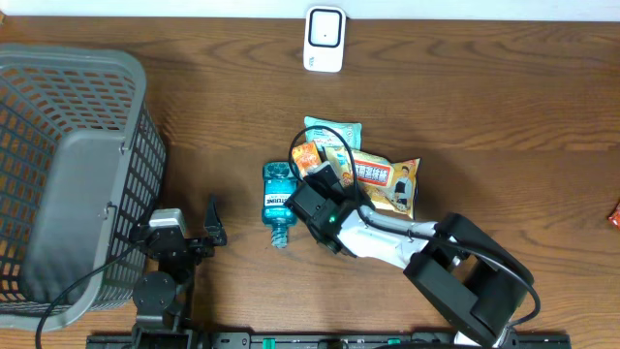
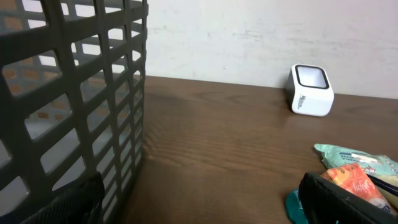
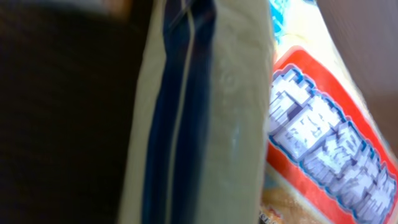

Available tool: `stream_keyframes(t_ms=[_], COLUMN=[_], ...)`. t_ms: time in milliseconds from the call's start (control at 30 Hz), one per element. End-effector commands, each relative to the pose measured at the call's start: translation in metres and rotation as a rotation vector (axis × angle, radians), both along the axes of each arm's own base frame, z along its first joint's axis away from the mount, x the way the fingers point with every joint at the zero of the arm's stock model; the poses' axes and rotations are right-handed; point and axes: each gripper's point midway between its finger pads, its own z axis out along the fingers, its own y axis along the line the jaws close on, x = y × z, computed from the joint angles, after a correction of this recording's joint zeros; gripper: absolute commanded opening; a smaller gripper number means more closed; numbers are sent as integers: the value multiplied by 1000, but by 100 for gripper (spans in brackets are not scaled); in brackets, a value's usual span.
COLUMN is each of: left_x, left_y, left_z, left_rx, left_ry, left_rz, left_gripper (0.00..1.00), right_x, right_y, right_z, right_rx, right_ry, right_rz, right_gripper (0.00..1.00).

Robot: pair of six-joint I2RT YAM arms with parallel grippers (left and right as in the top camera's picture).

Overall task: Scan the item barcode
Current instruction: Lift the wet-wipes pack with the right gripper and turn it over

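Wooden counter [image 1: 484, 97]: the right gripper [image 1: 327, 176] is pressed together, seemingly pinching the near edge of the yellow snack bag [image 1: 392, 184], whose length trails off to its right. The white scanner [image 1: 325, 39] stands well beyond this gripper, almost straight ahead. The left gripper [image 1: 215, 223], spread wide, is farther away.

The basket [image 1: 77, 174] stands at the left of the desk [image 1: 504, 107]. The scanner [image 1: 324, 39] sits at the far edge. The bottle [image 1: 277, 199] lies just left of the snack bag [image 1: 392, 184].

Mock shop checkout: shopping basket [image 1: 145, 165], barcode scanner [image 1: 324, 39], snack packet [image 1: 392, 184].
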Motion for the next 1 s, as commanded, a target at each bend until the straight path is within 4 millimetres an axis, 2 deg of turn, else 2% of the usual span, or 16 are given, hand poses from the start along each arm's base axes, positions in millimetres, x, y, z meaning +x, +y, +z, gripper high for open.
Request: stream_keyframes(t_ms=[0,133,167,200,267,300,333,433,600,667,867,967], left_x=[-1,-1,-1,-1,-1,-1,-1,-1,-1,-1,-1,-1], left_y=[5,5,5,5,5,5,5,5,5,5,5,5], left_z=[-17,-17,-17,-17,-17,-17,-17,-17,-17,-17,-17,-17], left_rx=[-2,-2,-2,-2,-2,-2,-2,-2,-2,-2,-2,-2], left_ry=[47,47,47,47,47,47,47,47,47,47,47,47], left_rz=[30,29,30,30,30,30,30,29,30,30,30,30], left_gripper=[100,100,100,100,100,100,100,100,100,100,100,100], right_x=[-10,-7,-9,-15,-25,-33,-38,-49,-57,-52,-30,-11], right_y=[11,42,51,66,83,92,96,96,97,90,66,48], right_z=[-1,56,71,95,124,145,158,180,200,198,166,139], right_rx=[43,179,228,310,425,521,594,755,1040,1101,1065,952], right_ry=[147,181,201,243,295,333,362,459,671,716,727,672], right_rz=[5,39,59,113,191,244,268,300,356,331,254,178], right_gripper=[1,1,1,1,1,1,1,1,1,1,1,1])
